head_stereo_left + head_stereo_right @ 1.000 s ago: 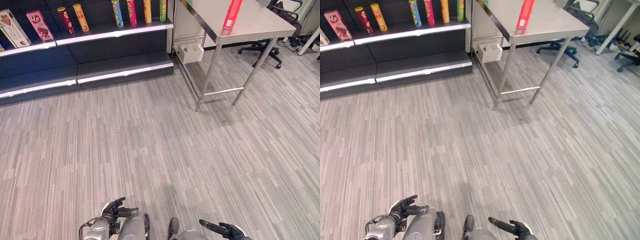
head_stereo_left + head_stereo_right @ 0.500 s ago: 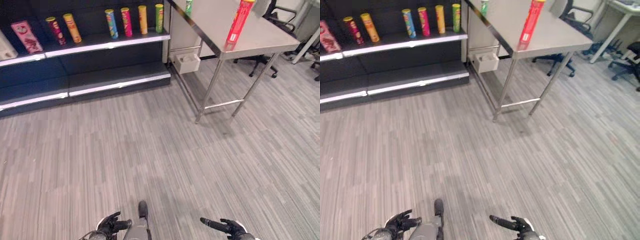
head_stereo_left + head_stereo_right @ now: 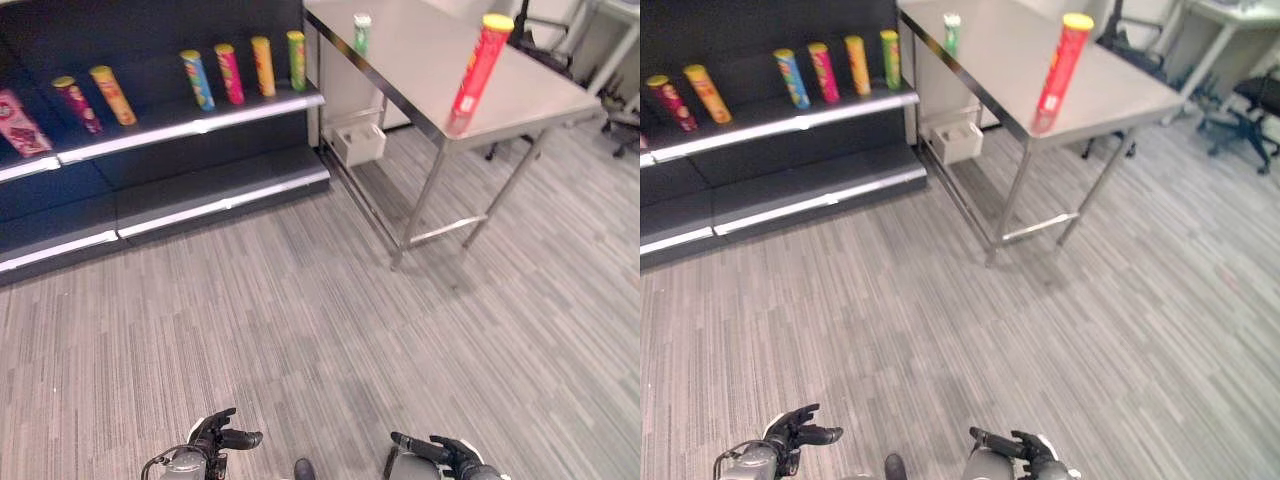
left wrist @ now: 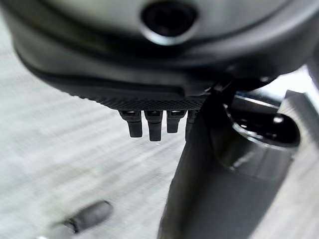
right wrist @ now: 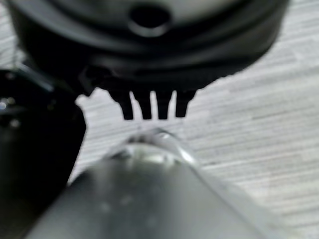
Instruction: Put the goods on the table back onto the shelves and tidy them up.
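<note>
The left hand [image 3: 212,437] hangs low at the robot's side with its fingers [image 4: 149,127] loosely spread and nothing between them. The right hand [image 3: 447,452] hangs at the other side, fingers [image 5: 149,107] likewise relaxed and extended, holding nothing. Both hover over bare striped floor [image 3: 300,320], touching no goods.

Well ahead and to the right stands a steel table; its surface [image 3: 440,70] carries a tall red canister with a yellow lid [image 3: 476,68], upright near the front corner, and a small green canister [image 3: 361,32], upright farther back near the shelf side. To the left, just beside the table, a dark shelf unit [image 3: 170,130] holds a row of upright canisters [image 3: 230,75] and, at the far left, a pink box [image 3: 18,122]. A white bin [image 3: 359,142] sits under the table's far end.

This looks like the approach step: nothing has been picked up yet. The next move probably calls for walking up to the table and raising a hand to close round the red canister without tipping it.
</note>
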